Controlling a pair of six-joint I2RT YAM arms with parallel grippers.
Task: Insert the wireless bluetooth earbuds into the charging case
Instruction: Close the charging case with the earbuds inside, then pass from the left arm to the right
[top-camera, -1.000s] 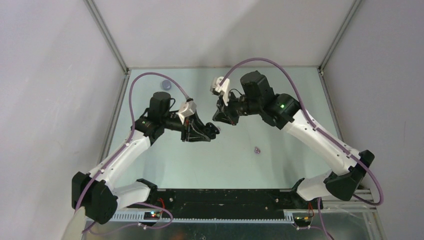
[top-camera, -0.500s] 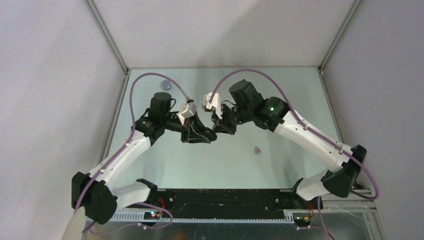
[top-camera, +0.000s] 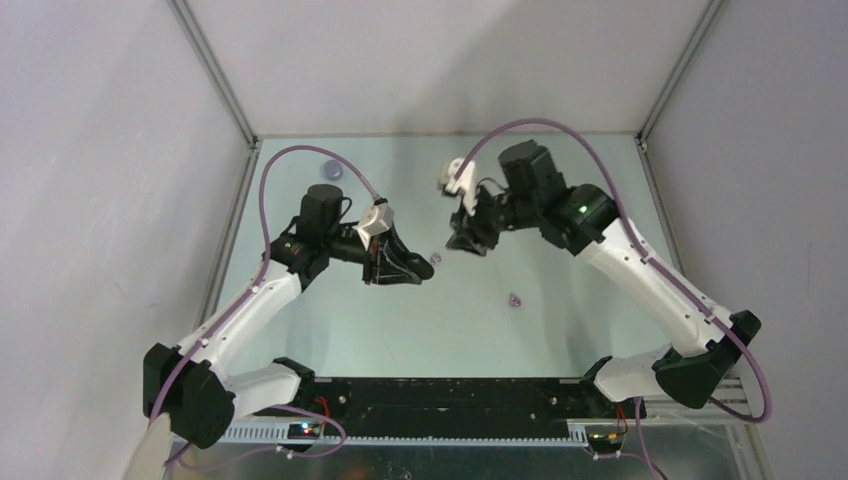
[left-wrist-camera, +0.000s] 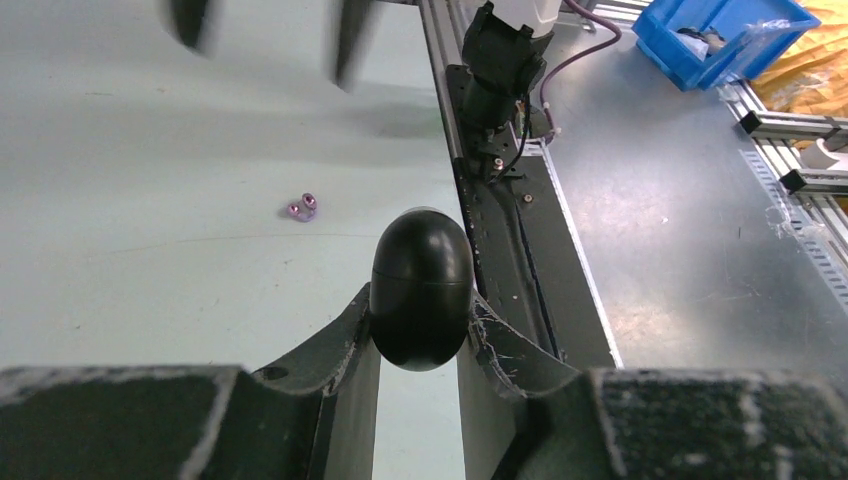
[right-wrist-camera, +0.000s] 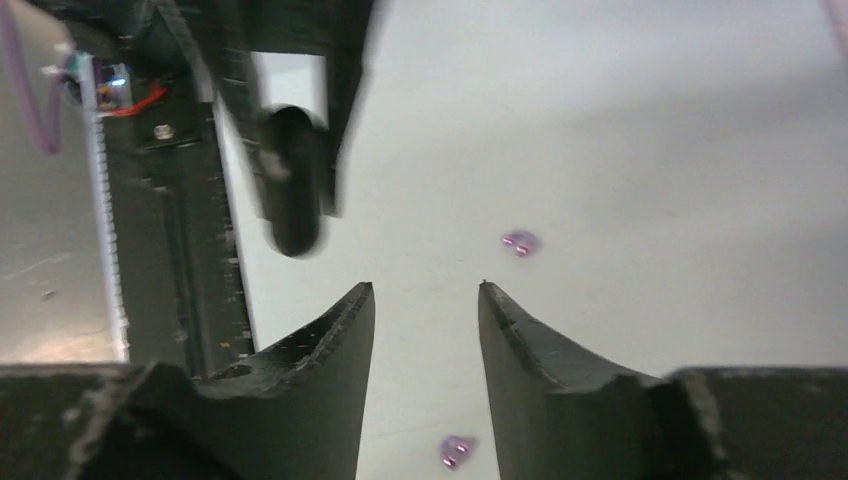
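Nothing readable here tbh. The black charging case (left-wrist-camera: 422, 288) is plain glossy with no logo or lettering I can make out, and the blue bin (left-wrist-camera: 700, 45) off to the side shows no label or number either.

I see my pale green surface (top-camera: 330, 320) carrying one lilac earbud (top-camera: 515, 299), a second lilac earbud (top-camera: 436, 258), and a bluish round object (top-camera: 332, 170) far-left.
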